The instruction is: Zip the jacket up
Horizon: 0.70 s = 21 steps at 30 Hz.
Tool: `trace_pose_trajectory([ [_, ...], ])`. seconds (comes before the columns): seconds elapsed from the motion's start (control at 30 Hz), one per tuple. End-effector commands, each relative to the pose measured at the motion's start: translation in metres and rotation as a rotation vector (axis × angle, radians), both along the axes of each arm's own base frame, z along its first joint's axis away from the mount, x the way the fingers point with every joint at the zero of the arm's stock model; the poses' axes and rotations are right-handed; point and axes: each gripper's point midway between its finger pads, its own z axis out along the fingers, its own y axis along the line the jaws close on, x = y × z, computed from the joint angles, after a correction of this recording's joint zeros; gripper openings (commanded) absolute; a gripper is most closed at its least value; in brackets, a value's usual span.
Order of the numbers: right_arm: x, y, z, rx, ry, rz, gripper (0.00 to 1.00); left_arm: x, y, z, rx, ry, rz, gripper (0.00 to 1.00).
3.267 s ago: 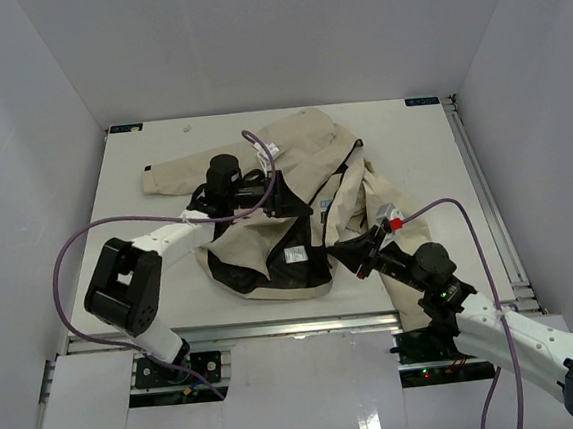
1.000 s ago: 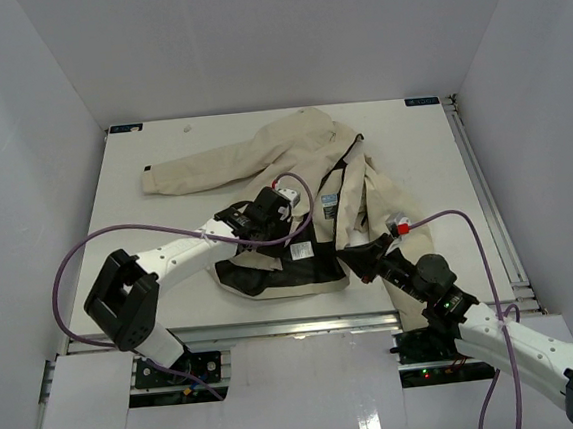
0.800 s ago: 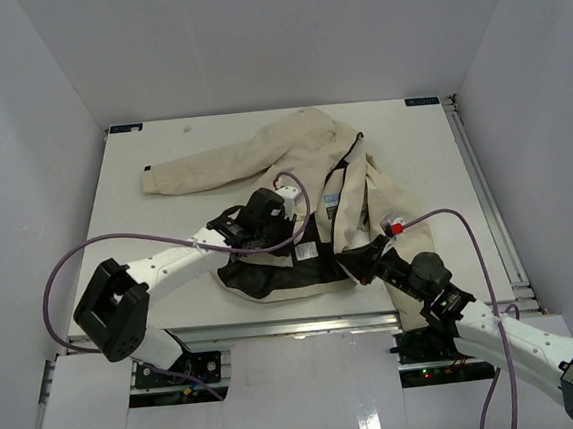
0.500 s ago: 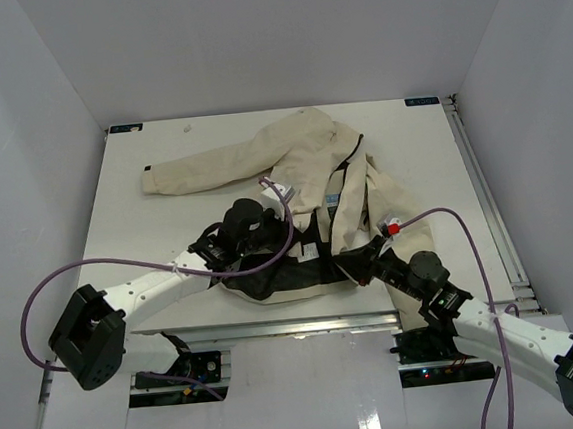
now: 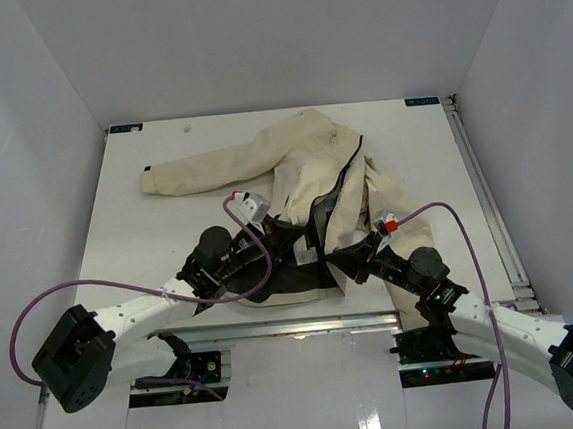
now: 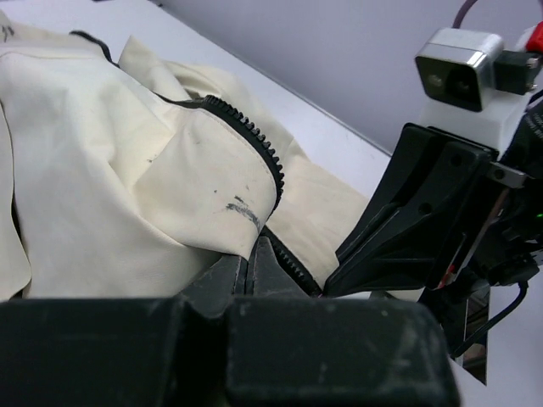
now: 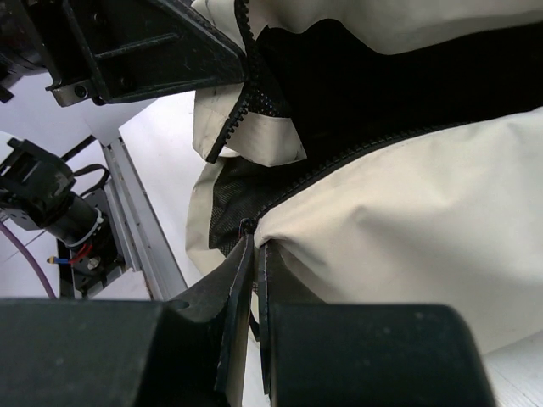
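Cream jacket (image 5: 306, 148) lay mid-table, hem at the near edge. Top view hid the grip; wrist views showed left gripper (image 6: 252, 270) and right gripper (image 7: 255, 254) each pinching its front edge.

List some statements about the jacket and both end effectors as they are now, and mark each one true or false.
1. The jacket is fully zipped. False: its toothed zipper edge hangs free, and the black lining shows.
2. The left end effector is shut on the jacket's front edge. True.
3. The right end effector is open and clear of the fabric. False: it is shut on the jacket.
4. One sleeve stretches toward the left side of the table. True.
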Motion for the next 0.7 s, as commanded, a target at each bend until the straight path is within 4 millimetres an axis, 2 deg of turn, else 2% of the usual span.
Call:
trace_pose_trajectory([
  [0.0,-0.008,0.011,0.048,0.116,-0.098,0.081,0.08,-0.016,0.006,0.048,-0.163,-0.131,-0.041,0.00],
  [0.53,-0.028,0.001,0.077,0.243,-0.235,0.123,0.08,-0.022,0.017,0.056,-0.238,-0.171,-0.022,0.00],
  [0.67,-0.027,0.002,0.077,0.251,-0.238,0.124,0.08,-0.024,0.017,0.059,-0.258,-0.166,-0.029,0.00],
])
